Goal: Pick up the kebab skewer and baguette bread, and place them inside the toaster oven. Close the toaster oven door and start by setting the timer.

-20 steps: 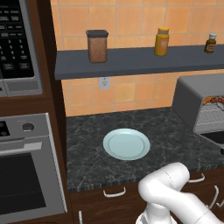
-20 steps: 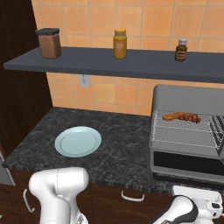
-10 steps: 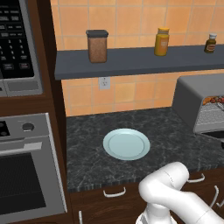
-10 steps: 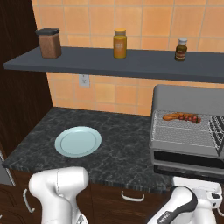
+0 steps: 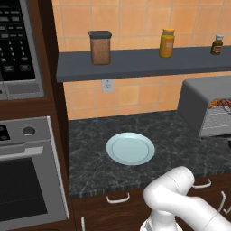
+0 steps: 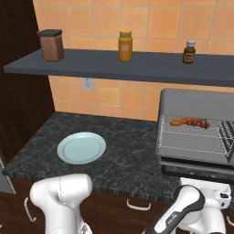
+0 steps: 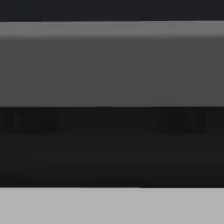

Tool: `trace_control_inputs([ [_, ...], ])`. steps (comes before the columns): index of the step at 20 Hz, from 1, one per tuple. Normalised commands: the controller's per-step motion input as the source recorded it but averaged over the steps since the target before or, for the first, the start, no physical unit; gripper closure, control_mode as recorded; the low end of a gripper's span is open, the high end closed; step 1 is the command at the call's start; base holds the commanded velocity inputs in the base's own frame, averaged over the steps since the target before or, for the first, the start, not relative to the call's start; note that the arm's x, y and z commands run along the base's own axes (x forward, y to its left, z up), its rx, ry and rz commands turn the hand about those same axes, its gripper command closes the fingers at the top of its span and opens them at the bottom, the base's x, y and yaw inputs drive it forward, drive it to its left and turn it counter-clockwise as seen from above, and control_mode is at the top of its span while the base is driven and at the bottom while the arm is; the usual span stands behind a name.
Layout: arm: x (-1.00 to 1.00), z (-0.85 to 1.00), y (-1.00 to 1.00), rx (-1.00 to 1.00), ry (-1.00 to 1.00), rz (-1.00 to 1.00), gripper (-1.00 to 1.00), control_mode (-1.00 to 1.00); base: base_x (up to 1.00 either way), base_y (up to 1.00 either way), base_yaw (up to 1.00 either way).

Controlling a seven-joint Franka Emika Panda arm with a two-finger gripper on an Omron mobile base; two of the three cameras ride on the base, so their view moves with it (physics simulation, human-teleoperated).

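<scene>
Toaster oven door [image 6: 194, 168] hangs open at the near right counter edge, skewer [image 6: 195, 122] and baguette [image 6: 179, 121] on the rack. I judge it stiff and hinged; I'd push its front lip up. Jaws spread wide, empty.

Grey toaster oven [image 6: 196, 103], pale plate [image 6: 81, 147]

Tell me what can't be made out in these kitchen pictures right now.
- Toaster oven: cut off by the right edge in the left base view.
- Toaster oven door: hangs open below the rack; the arm covers its lower edge in the right base view.
- Kebab skewer and baguette bread: too small to tell whether they touch.
- Hand view: blurred grey and dark bands, unidentifiable.
</scene>
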Motion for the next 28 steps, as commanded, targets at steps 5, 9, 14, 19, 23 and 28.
trace_control_inputs([
  [5,0.28,0.2,0.13,0.0,-0.01,0.0,-1.0,-1.0,0.0,0.0,0.0],
  [9,0.27,0.21,0.15,0.0,-0.02,0.0,-1.0,-1.0,0.0,0.0,0.0],
  [14,0.29,0.22,0.16,0.0,-0.02,0.0,-1.0,-1.0,0.0,0.0,0.0],
  [19,0.31,0.29,0.16,0.0,-0.04,0.0,-1.0,-1.0,0.0,0.0,0.0],
  [23,0.31,0.21,0.17,0.0,-0.01,0.0,-1.0,-1.0,0.0,0.0,0.0],
  [28,0.32,0.13,0.17,0.0,0.0,0.0,-1.0,-1.0,0.0,0.0,0.0],
])
